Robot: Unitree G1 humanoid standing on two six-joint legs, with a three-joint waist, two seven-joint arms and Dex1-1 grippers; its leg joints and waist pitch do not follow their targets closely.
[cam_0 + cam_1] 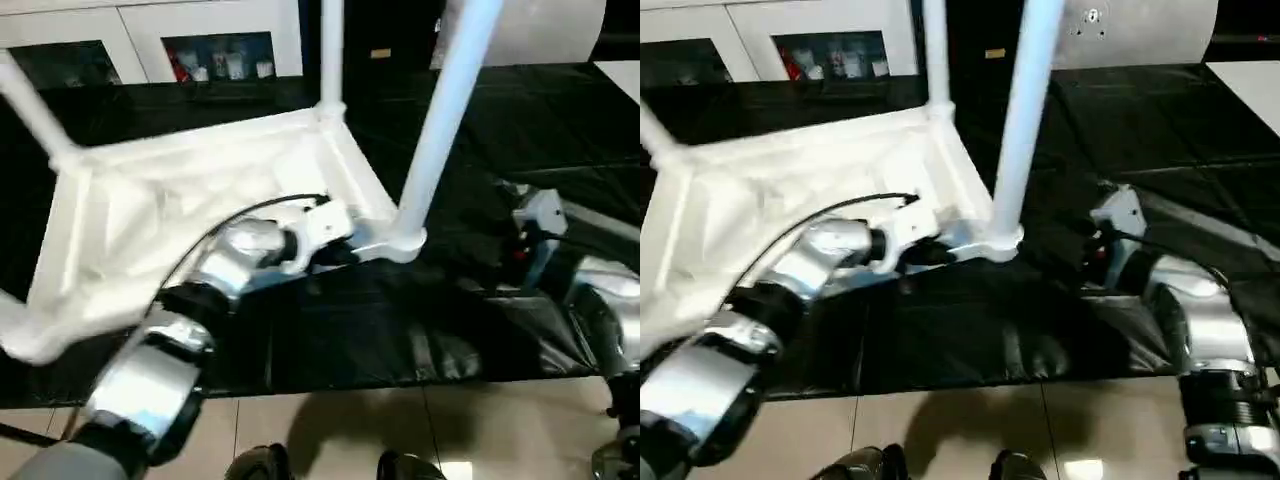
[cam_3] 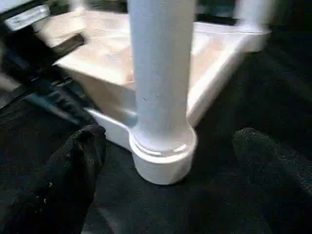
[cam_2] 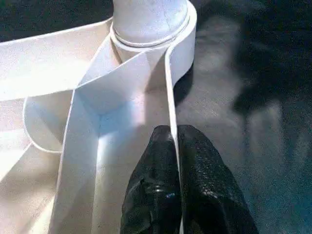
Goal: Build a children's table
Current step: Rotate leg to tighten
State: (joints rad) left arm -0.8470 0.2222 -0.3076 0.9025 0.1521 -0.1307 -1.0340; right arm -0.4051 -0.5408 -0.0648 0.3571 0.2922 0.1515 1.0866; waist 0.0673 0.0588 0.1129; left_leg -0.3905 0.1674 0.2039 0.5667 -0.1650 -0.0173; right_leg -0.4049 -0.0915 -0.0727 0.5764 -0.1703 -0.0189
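The children's table [image 1: 200,200] lies upside down on the black worktable [image 1: 400,340], its white legs pointing up. My left gripper [image 3: 171,134] is shut on the thin rim wall [image 3: 169,92] of the top, just short of the near right corner socket [image 3: 148,22]. The leg [image 1: 445,120] in that socket stands upright. My right gripper [image 2: 169,136] is open, pointing at that leg from some way to its right, without touching it. Other legs rise at the far corner [image 1: 332,50] and at the left [image 1: 35,110].
White cabinets with glass doors [image 1: 220,55] stand behind the worktable. Its front edge drops to a tiled floor [image 1: 450,420], where my feet [image 1: 260,465] show. A cable [image 1: 250,215] runs along my left forearm over the white top.
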